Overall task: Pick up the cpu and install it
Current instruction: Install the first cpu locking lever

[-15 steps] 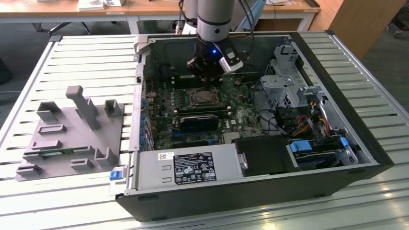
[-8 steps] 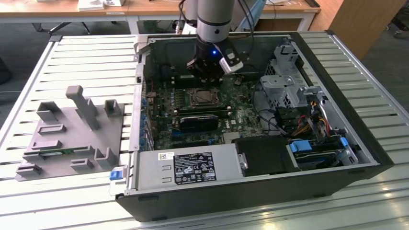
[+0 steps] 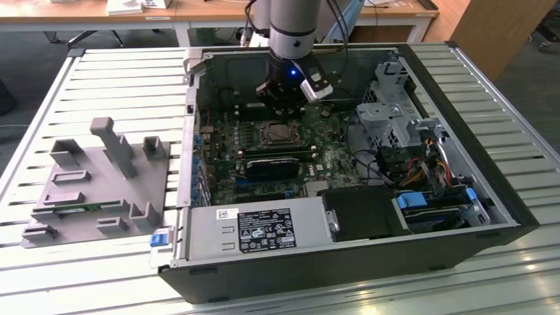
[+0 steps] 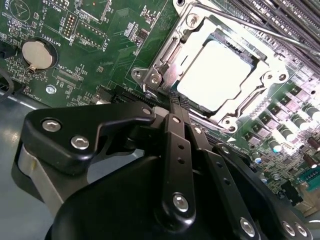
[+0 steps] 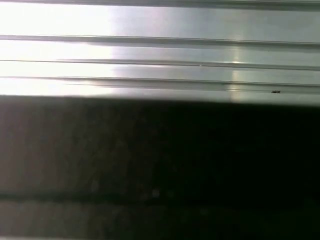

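- Ribbed metal slats make up the table [image 3: 105,72] under an open computer case [image 3: 490,170]; wooden desks stand behind it.
- Gripper [image 4: 176,107] fingers [image 4: 181,150], in the second wrist view, are pressed together with no gap at the tips and nothing between them.
- Those tips hang just beside the edge of the socket's metal frame [image 4: 165,57], above the green motherboard [image 4: 100,55]; I cannot tell whether they touch it.
- Seated inside that frame is the cpu [image 4: 215,75], its pale silver top lying flat and bright, apart from the fingertips.
- A round coin battery [image 4: 37,54] sits on the board, well away from the socket.
- From the exterior view, the arm [image 3: 292,26] comes straight down into the case, its gripper [image 3: 278,108] just above the far side of the socket with the cpu [image 3: 279,134].
- Nearer the camera, a black card [image 3: 271,167] lies across the board, and a silver power supply [image 3: 254,230] fills the near corner.
- On the exterior view's left, a grey fixture [image 3: 96,190] with upright posts rests on the table beside the case.
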